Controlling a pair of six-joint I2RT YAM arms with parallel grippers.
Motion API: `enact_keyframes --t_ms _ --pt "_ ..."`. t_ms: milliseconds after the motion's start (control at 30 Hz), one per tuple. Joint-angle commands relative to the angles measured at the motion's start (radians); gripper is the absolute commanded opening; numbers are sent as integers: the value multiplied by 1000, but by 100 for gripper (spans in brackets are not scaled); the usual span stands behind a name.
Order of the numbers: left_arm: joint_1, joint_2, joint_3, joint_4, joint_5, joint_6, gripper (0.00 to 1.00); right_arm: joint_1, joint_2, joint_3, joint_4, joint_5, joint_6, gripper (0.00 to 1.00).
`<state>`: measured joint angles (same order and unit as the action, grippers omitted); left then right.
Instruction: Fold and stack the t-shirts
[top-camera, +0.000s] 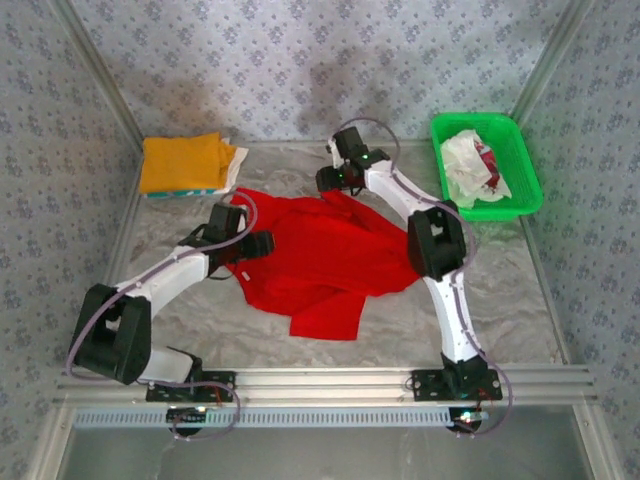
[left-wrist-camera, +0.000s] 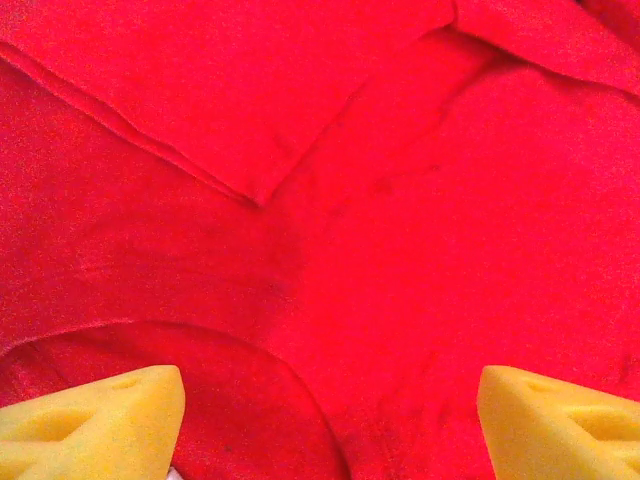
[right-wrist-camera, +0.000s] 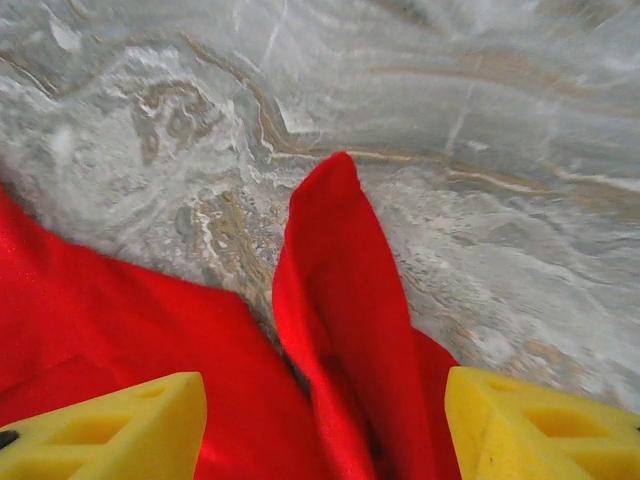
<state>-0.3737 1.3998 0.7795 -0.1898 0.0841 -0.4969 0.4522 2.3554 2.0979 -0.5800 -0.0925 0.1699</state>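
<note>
A bright red t-shirt (top-camera: 320, 255) lies crumpled and partly spread in the middle of the table. My left gripper (top-camera: 250, 245) hovers over its left side. In the left wrist view this gripper (left-wrist-camera: 330, 425) is open, its yellow foam fingers (left-wrist-camera: 90, 420) wide apart over flat red cloth (left-wrist-camera: 400, 250). My right gripper (top-camera: 335, 180) is at the shirt's far edge. In the right wrist view it (right-wrist-camera: 322, 430) stands open, a raised red fold (right-wrist-camera: 340, 300) lying loose between the pads. An orange-yellow t-shirt (top-camera: 185, 160) lies folded on a stack at the back left.
A green mesh basket (top-camera: 520, 150) at the back right holds a white t-shirt with red marks (top-camera: 468, 165). White and teal cloth (top-camera: 232, 168) peeks out under the orange-yellow one. Patterned walls close in the marbled table (top-camera: 480, 290) on three sides.
</note>
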Motion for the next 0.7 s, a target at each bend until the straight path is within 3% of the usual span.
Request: enact_keyframes --t_ms 0,133,300,333,400,667 --pt "-18 30 -33 92 23 -41 80 2 101 158 -118 -52 -38 69" --pt "-18 92 -45 124 19 -52 82 -1 210 294 -164 -43 -41 55" --pt "32 165 -75 224 83 -134 78 -19 222 322 -133 -39 -21 10" --pt "38 173 -77 228 82 -147 78 -23 220 329 -136 -35 -15 5" --pt "54 186 -79 221 75 -160 79 -40 201 334 -141 -15 5 0" --pt "152 169 -115 163 66 -178 80 -169 128 295 -57 69 62 0"
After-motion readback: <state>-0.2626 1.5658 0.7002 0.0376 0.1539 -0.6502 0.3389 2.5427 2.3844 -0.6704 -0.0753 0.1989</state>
